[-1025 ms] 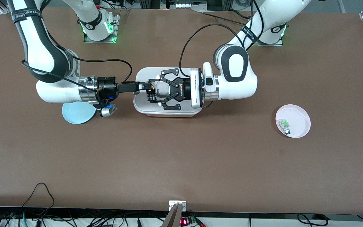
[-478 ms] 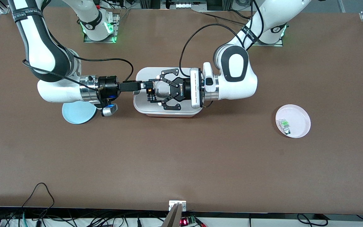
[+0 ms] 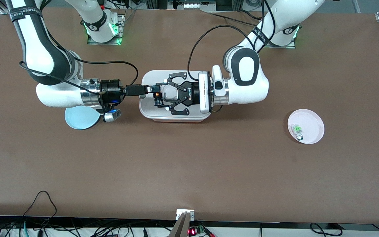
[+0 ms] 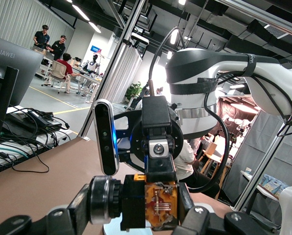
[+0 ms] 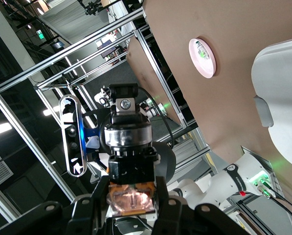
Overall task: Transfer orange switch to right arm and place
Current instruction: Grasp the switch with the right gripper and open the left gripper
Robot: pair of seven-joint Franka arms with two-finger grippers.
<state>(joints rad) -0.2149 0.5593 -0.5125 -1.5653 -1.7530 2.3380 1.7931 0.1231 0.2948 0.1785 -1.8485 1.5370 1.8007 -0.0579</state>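
white tray (image 3: 150, 113) under both hands | blue plate (image 3: 79, 119) | pink plate (image 3: 311, 122)

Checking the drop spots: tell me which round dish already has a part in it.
The pink dish toward the left arm's end; it holds a clear-and-green part. The blue dish shows none.
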